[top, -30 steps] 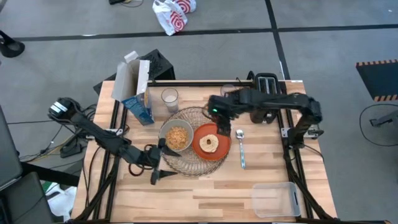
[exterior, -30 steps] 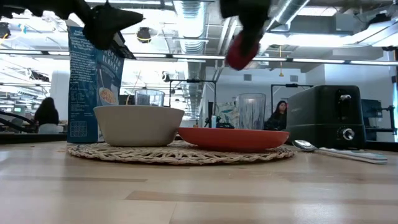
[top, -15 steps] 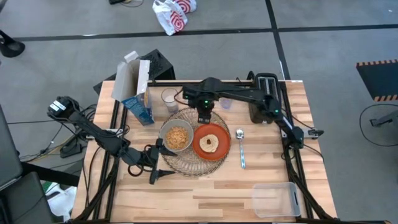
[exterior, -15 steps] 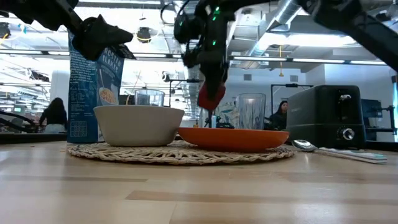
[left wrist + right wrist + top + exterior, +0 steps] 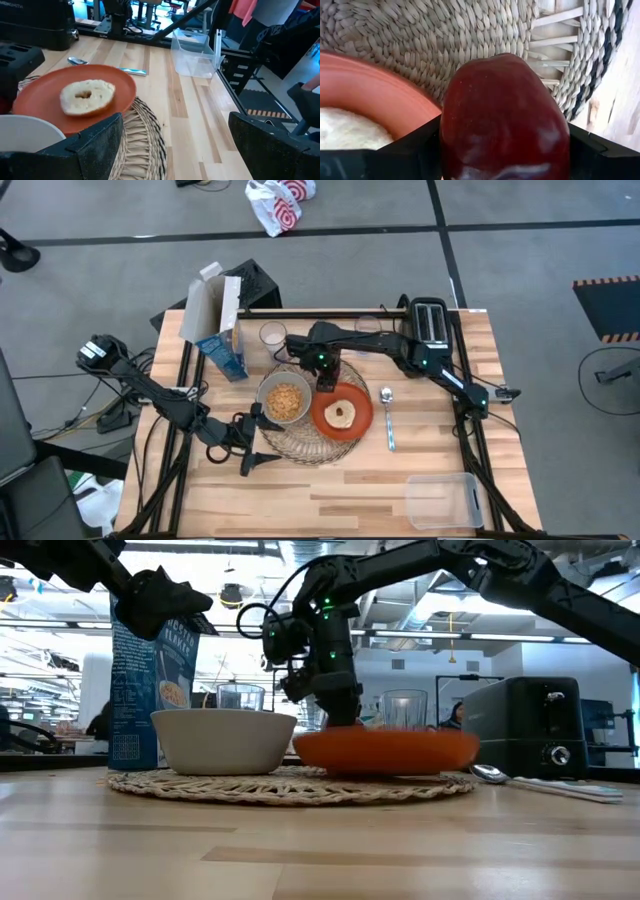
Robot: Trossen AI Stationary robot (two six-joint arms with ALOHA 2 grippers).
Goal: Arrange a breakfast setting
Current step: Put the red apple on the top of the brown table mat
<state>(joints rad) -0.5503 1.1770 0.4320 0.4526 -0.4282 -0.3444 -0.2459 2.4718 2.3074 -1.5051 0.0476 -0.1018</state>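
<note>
The apple [image 5: 505,117] sits clamped between the right gripper's [image 5: 326,373] jaws, hanging low over the woven mat [image 5: 300,442] right at the far rim of the orange plate [image 5: 358,420], just behind the bread [image 5: 340,414]. Its long axis seems to run along the fingers, down toward the mat. The setting-down spot lies directly below. The left gripper [image 5: 252,446] waits at the mat's near left edge, high above the desk [image 5: 350,490], jaws spread wide, empty.

The right gripper [image 5: 326,376] has swung from 1 o'clock near the toaster to the mat's [image 5: 300,442] 12 o'clock edge, lowering the apple [image 5: 504,117] beside the plate [image 5: 358,415], which now sits tilted.
</note>
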